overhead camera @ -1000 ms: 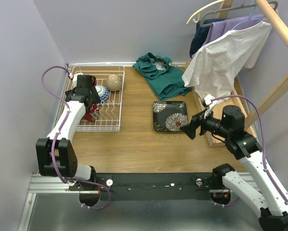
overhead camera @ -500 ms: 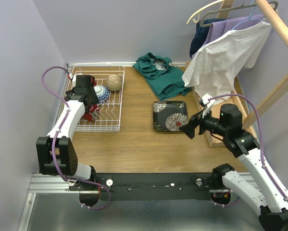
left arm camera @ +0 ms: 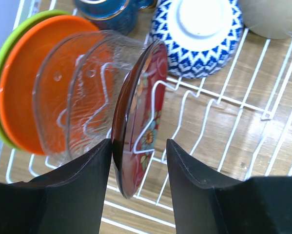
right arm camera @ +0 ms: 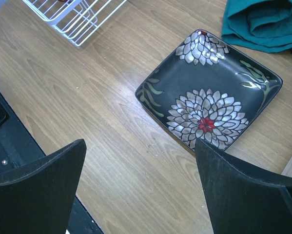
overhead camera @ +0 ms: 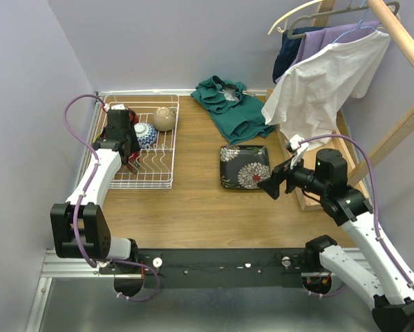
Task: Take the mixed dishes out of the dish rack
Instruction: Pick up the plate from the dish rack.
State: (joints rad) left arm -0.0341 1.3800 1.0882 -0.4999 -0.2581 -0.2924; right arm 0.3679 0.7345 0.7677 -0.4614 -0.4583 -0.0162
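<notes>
Red dish upright between left pincer fingers.

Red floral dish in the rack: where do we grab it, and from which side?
Take the red floral dish by its top rim from above, jaws straddling the thin edge. It stands on edge between the dish rack tines, a clear glass plate close beside one face, leaving only the rim free.

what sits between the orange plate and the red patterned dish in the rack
Some clear glass dishware on edge, between the orange plate and the red patterned dish; the left wrist view shows it.
</notes>
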